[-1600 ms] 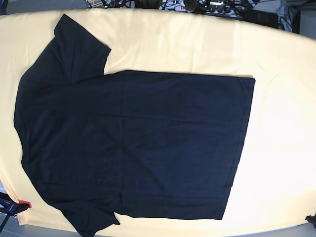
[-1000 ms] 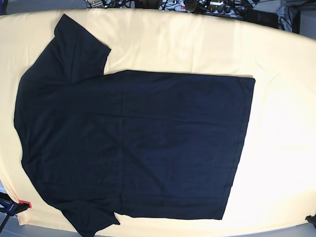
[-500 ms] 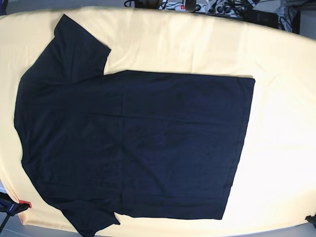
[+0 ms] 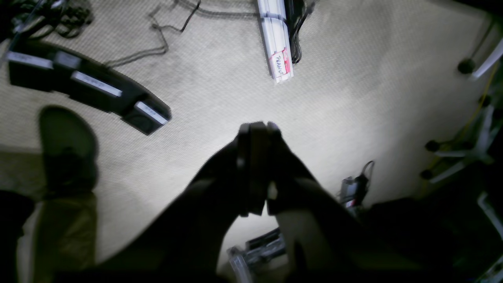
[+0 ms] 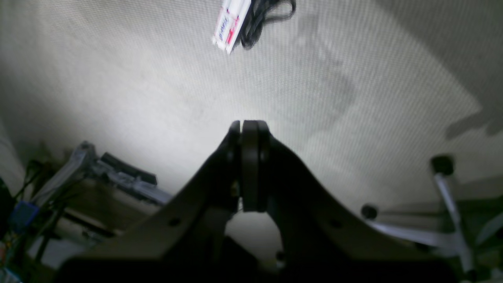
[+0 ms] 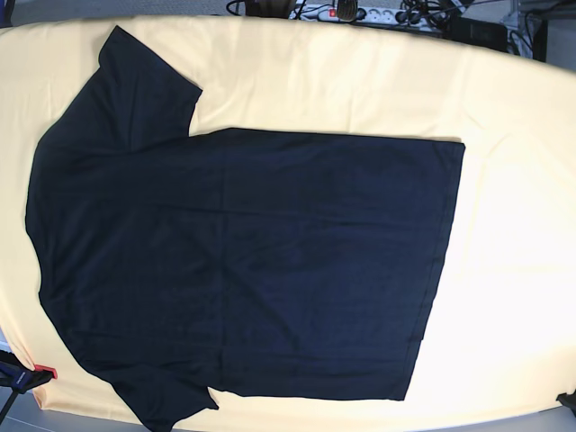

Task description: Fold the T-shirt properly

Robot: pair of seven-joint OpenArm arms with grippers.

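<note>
The black T-shirt (image 6: 243,261) lies spread flat on the pale yellow tablecloth (image 6: 513,225), collar end at the left, hem at the right, one sleeve at the top left and one at the bottom left. Neither arm shows in the base view. The left wrist view shows my left gripper (image 4: 255,131) shut with nothing in it, held over a carpeted floor away from the table. My right gripper (image 5: 249,127) is likewise shut and empty above the carpet in the right wrist view.
Cables and a power strip (image 6: 360,11) lie beyond the table's far edge. On the floor are a white strip with a cable (image 4: 277,47), a black bar (image 4: 86,88), a person's shoe (image 4: 67,145) and chair legs with castors (image 5: 444,184).
The T-shirt has not moved. At the far edge of the table, dark equipment seen earlier has drawn out of the base view, uncovering the power strip.
</note>
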